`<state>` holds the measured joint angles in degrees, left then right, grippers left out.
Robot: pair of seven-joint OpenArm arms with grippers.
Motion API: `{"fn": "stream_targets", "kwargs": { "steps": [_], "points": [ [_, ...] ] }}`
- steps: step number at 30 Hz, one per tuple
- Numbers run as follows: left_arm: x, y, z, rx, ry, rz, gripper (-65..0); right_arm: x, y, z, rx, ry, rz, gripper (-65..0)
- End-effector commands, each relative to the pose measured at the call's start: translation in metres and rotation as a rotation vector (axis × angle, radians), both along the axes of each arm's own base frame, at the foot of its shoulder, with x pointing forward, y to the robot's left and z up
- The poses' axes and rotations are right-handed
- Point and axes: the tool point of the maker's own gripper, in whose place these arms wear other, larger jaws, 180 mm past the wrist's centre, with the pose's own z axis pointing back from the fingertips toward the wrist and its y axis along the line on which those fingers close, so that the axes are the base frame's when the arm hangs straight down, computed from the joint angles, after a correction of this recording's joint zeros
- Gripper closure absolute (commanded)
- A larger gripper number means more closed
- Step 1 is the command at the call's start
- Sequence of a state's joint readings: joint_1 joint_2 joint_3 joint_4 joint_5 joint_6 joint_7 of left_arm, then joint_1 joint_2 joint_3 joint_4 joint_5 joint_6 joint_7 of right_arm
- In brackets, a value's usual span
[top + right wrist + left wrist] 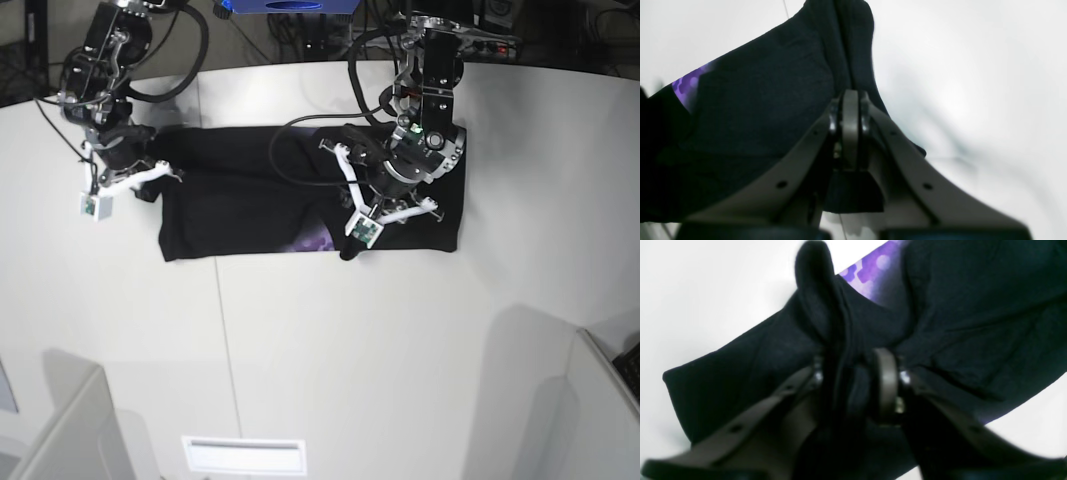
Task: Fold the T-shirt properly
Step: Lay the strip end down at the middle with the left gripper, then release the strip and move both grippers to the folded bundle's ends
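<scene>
Jaws of the right gripper (850, 100) are pressed together on a raised fold of the shirt (240, 215), seen up close in the right wrist view with black cloth bunched above the tips. In the base view this gripper (150, 170) sits at the upper left of the frame, at the shirt's left edge. The shirt lies as a wide black band across the upper middle of the white table (330, 340), reaching from the upper left to right of centre. A small purple patch (318, 240) of print shows along its lower edge near the middle. Right of that, the left gripper (385, 205) is over the shirt's right part. In the left wrist view its jaws stand partly apart, with a ridge of black cloth (840, 340) between them; I cannot tell whether they pinch it.
</scene>
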<state>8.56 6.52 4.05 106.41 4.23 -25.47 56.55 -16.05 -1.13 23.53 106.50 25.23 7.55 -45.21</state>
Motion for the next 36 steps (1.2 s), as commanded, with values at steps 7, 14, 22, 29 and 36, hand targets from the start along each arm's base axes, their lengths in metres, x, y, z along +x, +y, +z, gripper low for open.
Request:
{"fn": "stream_targets", "kwargs": {
  "steps": [7, 14, 22, 29, 36],
  "points": [
    [0.003, -0.009, -0.003, -0.025, 0.002, -0.014, -39.7, 0.009, -0.002, 0.013, -0.008, -0.053, 0.0, 0.0],
    [-0.007, -0.047, -0.002, -0.04, 0.004, -0.131, -49.5, 0.008, -0.001, 0.013, -0.008, -0.051, 0.002, 0.0],
    [-0.007, -0.081, 0.01, -0.049, -0.032, -0.243, -49.4, 0.008, 0.0, 0.012, -0.007, -0.048, 0.006, 0.0],
    [0.016, -0.047, 0.051, -0.054, -0.16, -0.133, -22.7, 0.009, -0.002, 0.013, -0.009, -0.051, 0.002, 0.0],
    [0.019, 0.092, 0.031, 0.095, -0.114, 0.162, 0.0, 0.023, 0.004, 0.021, 0.003, -0.043, 0.032, 0.0]
  ]
}}
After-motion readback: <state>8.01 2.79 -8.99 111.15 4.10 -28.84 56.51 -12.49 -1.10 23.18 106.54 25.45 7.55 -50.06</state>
